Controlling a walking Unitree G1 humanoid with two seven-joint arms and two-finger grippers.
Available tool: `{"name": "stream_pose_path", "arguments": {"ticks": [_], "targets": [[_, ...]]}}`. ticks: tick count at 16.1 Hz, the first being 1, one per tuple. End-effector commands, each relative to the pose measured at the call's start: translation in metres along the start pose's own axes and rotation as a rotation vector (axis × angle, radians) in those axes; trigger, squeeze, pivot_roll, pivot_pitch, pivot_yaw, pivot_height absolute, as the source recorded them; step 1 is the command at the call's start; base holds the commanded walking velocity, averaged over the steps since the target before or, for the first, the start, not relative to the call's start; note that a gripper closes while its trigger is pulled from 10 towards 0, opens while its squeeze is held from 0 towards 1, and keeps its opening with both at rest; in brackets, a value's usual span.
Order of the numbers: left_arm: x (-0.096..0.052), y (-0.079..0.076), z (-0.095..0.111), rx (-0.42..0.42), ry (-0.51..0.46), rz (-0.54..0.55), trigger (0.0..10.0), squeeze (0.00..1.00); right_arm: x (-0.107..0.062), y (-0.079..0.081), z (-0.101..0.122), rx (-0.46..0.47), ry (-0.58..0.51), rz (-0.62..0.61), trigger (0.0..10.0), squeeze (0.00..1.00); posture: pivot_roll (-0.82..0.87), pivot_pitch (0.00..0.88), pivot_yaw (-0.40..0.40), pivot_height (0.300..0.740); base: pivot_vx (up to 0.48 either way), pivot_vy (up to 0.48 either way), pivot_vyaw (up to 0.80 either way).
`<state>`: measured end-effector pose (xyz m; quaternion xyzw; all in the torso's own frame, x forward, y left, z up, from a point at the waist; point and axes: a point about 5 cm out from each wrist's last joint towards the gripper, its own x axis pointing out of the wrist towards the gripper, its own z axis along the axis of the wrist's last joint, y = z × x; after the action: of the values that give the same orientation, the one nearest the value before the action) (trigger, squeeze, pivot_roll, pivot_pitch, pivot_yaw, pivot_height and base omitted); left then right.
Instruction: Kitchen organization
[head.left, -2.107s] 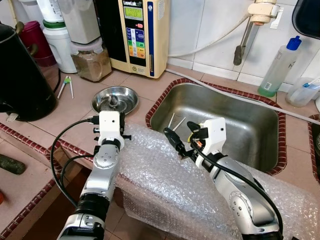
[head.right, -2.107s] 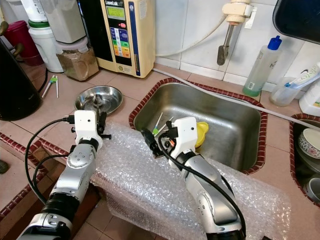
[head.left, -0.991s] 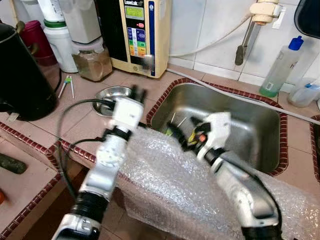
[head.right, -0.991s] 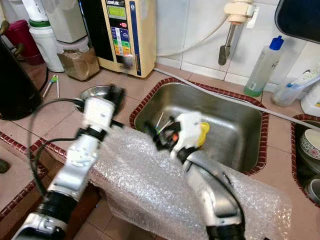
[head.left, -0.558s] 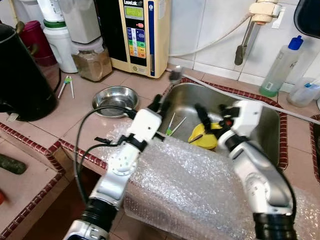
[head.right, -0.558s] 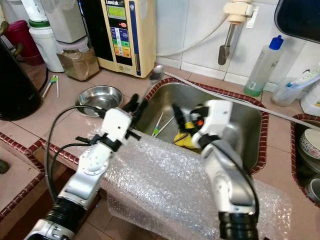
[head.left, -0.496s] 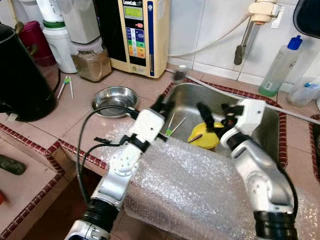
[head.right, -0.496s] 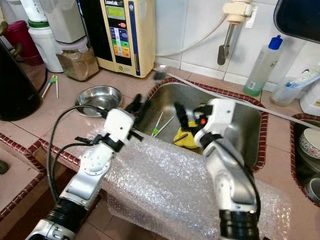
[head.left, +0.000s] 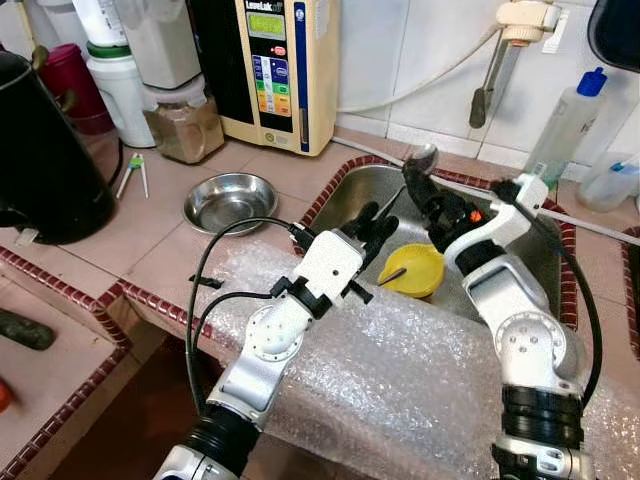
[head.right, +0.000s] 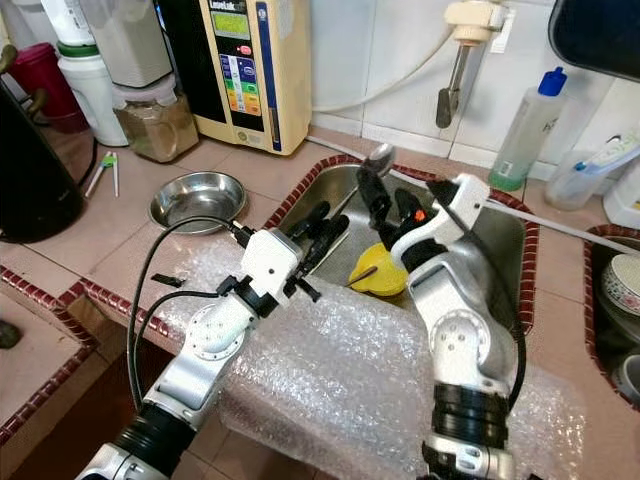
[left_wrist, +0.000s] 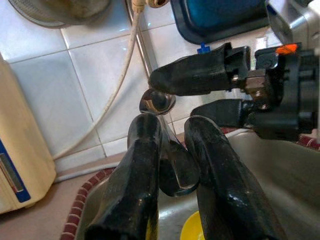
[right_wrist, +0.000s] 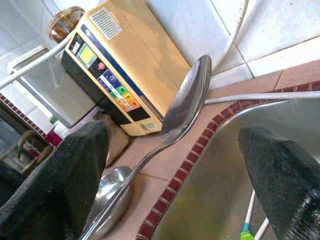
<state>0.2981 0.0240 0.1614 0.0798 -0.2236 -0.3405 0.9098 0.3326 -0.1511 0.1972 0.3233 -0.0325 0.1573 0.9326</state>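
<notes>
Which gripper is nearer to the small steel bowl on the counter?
Left. The left gripper hangs over the sink's near-left edge, holding a spoon, closer to the steel bowl. The right gripper is farther right, above the yellow lid.

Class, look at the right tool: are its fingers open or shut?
Open. In the right wrist view the right tool shows two fingers far apart, the spoon between them untouched.

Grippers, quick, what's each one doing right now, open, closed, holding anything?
Left gripper: shut on the metal spoon's handle, over the sink.
Right gripper: open, holding nothing, beside the spoon's bowl.
</notes>
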Motion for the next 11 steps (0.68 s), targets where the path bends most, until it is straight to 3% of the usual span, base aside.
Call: {"name": "stream_pose_path", "arguments": {"ticks": [1,6,7,11], "targets": [[0.002,-0.005,0.007,0.0,-0.038,-0.033,0.0,0.0,0.008,0.001,-0.001,0.088,0.004,0.0,10.0,0.0,-0.02,0.049,0.055,0.74,0.0,0.0,0.0],[0.001,-0.009,0.007,-0.012,-0.037,-0.043,0.0,0.0,0.03,0.004,-0.007,0.185,0.044,0.006,10.0,0.0,-0.01,0.056,0.049,0.74,0.0,0.0,0.0],[0.001,-0.009,0.007,-0.015,-0.037,-0.04,0.0,0.0,0.034,0.006,-0.004,0.233,0.024,0.013,0.0,0.0,-0.01,0.057,0.047,0.74,0.0,0.0,0.0],[-0.002,-0.007,0.005,-0.013,-0.025,-0.033,0.0,0.0,0.042,0.01,0.002,0.24,0.018,0.02,0.0,0.0,-0.01,0.058,0.042,0.74,0.0,0.0,0.0]]}}
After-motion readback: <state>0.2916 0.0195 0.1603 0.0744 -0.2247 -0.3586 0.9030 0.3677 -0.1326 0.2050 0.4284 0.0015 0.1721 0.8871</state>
